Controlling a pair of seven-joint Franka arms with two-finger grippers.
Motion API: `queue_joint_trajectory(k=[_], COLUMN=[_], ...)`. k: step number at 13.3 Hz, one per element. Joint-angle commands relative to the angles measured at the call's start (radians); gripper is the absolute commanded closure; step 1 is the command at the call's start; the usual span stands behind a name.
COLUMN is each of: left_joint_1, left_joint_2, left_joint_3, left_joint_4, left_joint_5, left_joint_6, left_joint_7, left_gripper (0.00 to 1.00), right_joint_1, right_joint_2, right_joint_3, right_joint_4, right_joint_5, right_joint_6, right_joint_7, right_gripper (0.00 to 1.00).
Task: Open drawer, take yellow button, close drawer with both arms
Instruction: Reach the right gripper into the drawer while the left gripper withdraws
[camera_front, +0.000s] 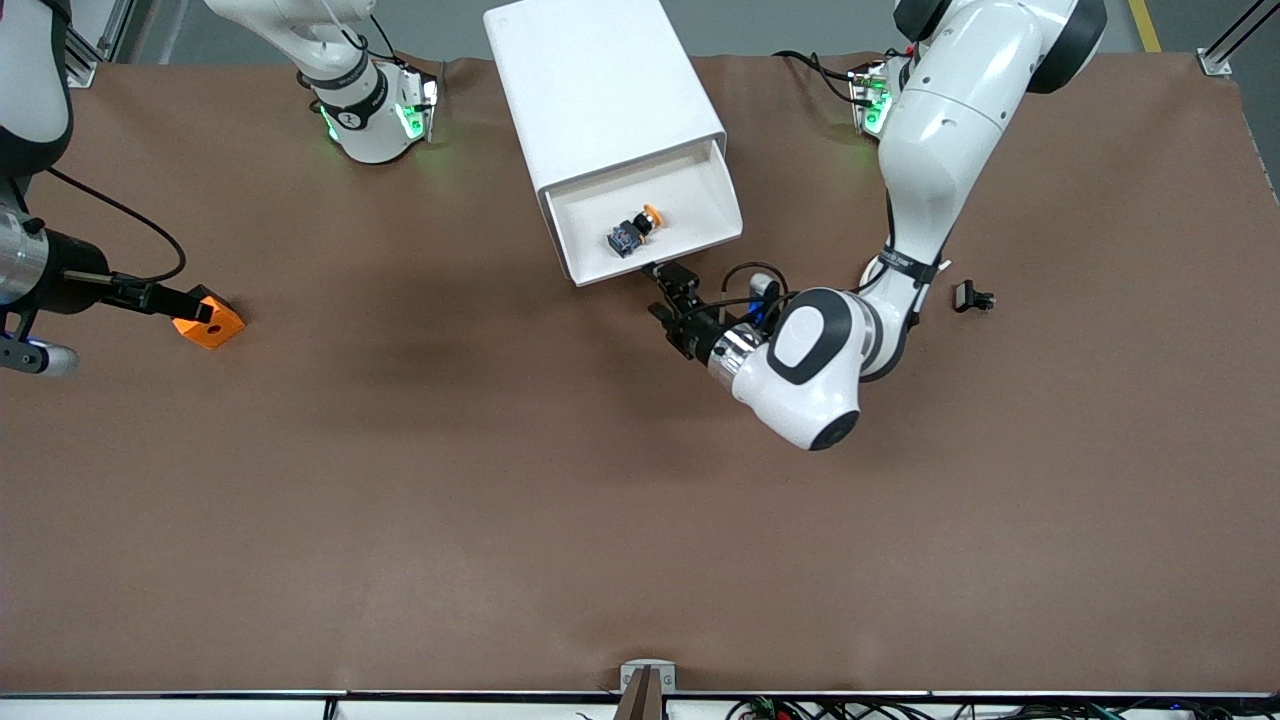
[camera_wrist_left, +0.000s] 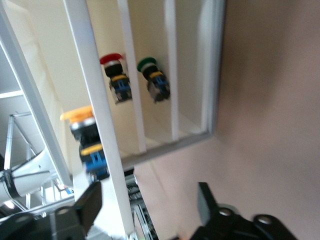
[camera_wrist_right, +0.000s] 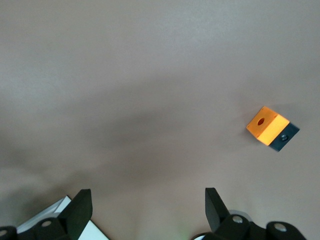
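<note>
A white drawer (camera_front: 648, 212) stands pulled open from its white cabinet (camera_front: 600, 90). Inside lies the button (camera_front: 634, 230), on its side, its long axis slanting across the drawer floor: orange cap toward the left arm's end of the table, dark body nearer the front camera. The left gripper (camera_front: 668, 290) sits just outside the drawer's front edge, near the button, fingers spread open and holding nothing. The right gripper (camera_wrist_right: 145, 205) is also open and empty, with an orange block (camera_front: 208, 320) on the table well below it.

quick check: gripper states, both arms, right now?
Left gripper: open, holding nothing, at the drawer front.
Right gripper: open, holding nothing.
</note>
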Motion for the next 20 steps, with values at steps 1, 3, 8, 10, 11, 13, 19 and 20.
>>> queue_joint_trajectory(k=[1, 3, 8, 10, 11, 13, 19, 20], left_joint_1=[0.009, 0.006, 0.012, 0.020, 0.021, 0.029, 0.037, 0.037], left_joint_2=[0.006, 0.000, -0.051, -0.092, -0.117, -0.193, -0.423, -0.459], left_joint_3=[0.060, 0.109, 0.205, 0.244, 0.296, 0.347, 0.353, 0.353], left_joint_4=[0.085, 0.103, 0.131, 0.131, 0.128, 0.122, 0.120, 0.111], left_joint_5=[0.018, 0.024, 0.179, 0.231, 0.235, 0.248, 0.547, 0.569], left_joint_6=[-0.002, -0.001, -0.001, 0.020, 0.028, 0.008, -0.042, -0.071], left_joint_7=[0.013, 0.063, 0.434, 0.642, 0.730, 0.879, 1.074, 1.126], left_gripper=[0.00, 0.00, 0.00, 0.00, 0.00, 0.00, 0.00, 0.00], right_joint_1=[0.026, 0.054, 0.285, 0.388, 0.437, 0.514, 0.713, 0.745], right_joint_2=[-0.001, -0.002, -0.001, 0.005, 0.010, 0.016, 0.128, 0.148], right_joint_3=[-0.003, -0.003, -0.002, -0.002, -0.002, -0.002, -0.002, -0.002], right_joint_4=[0.015, 0.017, 0.052, 0.047, 0.046, 0.044, 0.050, 0.051], right_joint_5=[0.002, 0.004, 0.013, 0.013, 0.013, 0.022, 0.048, 0.047], right_joint_6=[-0.022, -0.017, 0.006, 0.038, 0.065, 0.096, 0.205, 0.210], right_joint_7=[0.051, 0.120, 0.552, 0.704, 0.790, 0.907, 1.232, 1.261], right_gripper=[0.00, 0.00, 0.00, 0.00, 0.00, 0.00, 0.00, 0.00])
